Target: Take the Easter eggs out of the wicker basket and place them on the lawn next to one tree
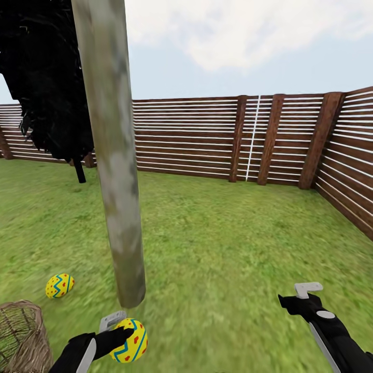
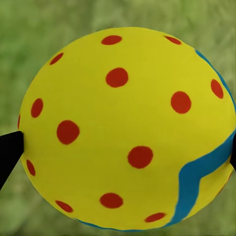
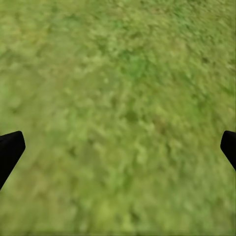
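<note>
One egg [image 1: 59,285] lies left of the tree [image 1: 115,171]; the wicker basket [image 1: 22,336] sits nearer, further left.

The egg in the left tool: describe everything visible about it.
The egg is yellow with red dots and blue zigzag bands, smooth and glossy-looking, intact. The left tool is shut on it, with a dark fingertip pressing its side in the left wrist view. It sits low, right by the base of the pale tree trunk, over the lawn; whether it touches the grass cannot be told. Its dotted end faces the wrist camera.
</note>
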